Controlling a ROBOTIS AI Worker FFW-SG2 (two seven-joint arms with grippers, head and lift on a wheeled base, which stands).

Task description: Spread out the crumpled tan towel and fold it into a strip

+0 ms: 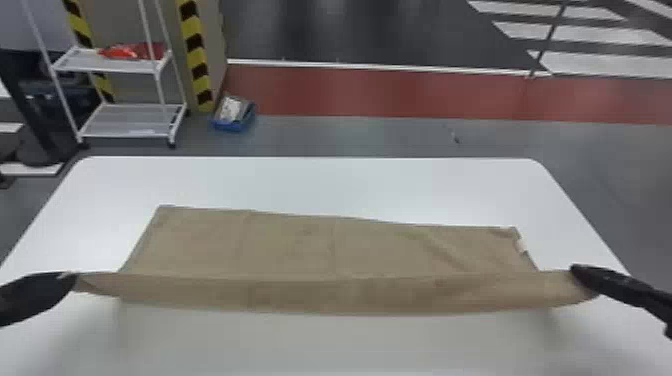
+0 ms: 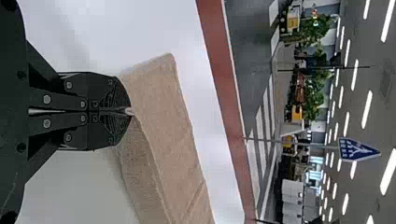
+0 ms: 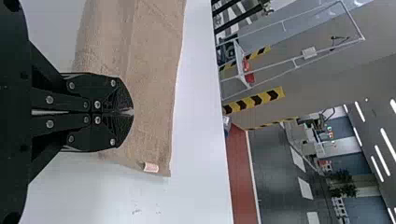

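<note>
Head view: the tan towel (image 1: 295, 245) is spread wide across the white table (image 1: 310, 182), its far part lying nearly flat with a few soft creases, its near edge lifted as a long band that sags a little in the middle. The left gripper (image 1: 75, 278) has its fingers together, pinching one end of that band; the right gripper (image 1: 576, 272) is likewise clamped on the other end, near the side with the small pale label (image 1: 521, 246).

Spreading looks largely done, and the step in hand seems to be a lengthwise fold — how many layers lie in the cloth already, I cannot tell. The next move likely calls for both arms to carry the band away from the robot together, keep it taut, and lay it along the far edge before letting go. If one side leads, the strip could come out skewed — or the flat part could drag and wrinkle
</note>
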